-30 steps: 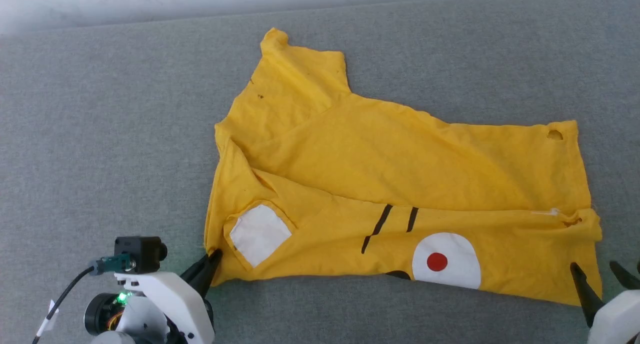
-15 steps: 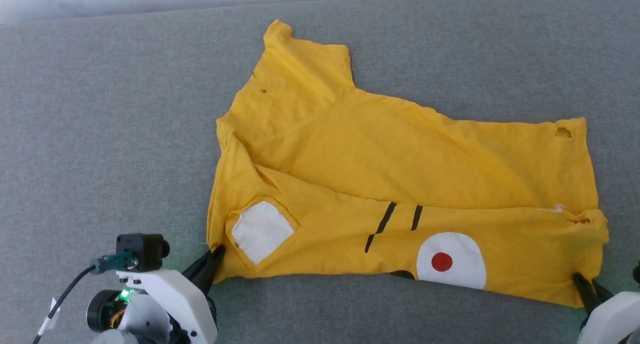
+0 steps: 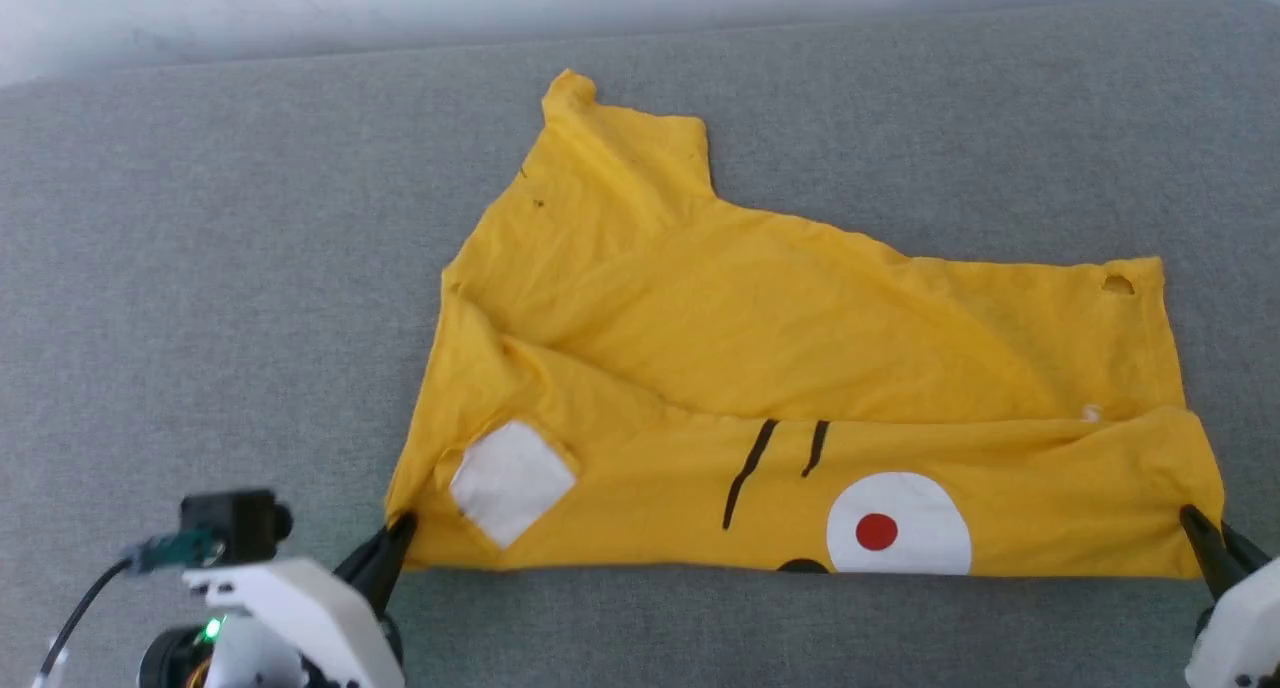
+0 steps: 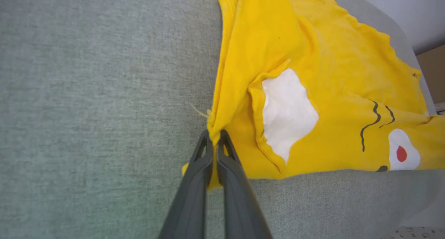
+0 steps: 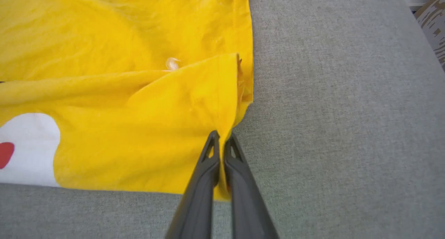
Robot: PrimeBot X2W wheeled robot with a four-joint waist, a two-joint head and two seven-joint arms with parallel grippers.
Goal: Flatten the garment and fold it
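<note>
Head view: the bright yellow thin T-shirt [image 3: 760, 348] lies half-folded in the middle of the grey fabric surface [image 3: 200, 268]. Its near corners are pinched in the left gripper [image 3: 399, 528] and right gripper [image 3: 1195, 524]. I'd draw them apart evenly and low.

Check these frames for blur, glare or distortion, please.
Head view: even, soft light, no glare on the garment, a washed-out pale band along the top edge. Left wrist view: wide-angle stretch toward the corners; the left gripper, pinching the yellow cloth, looks soft near the bottom edge. Right wrist view: grey fabric weave crisp, the right gripper blurring toward the bottom edge.
</note>
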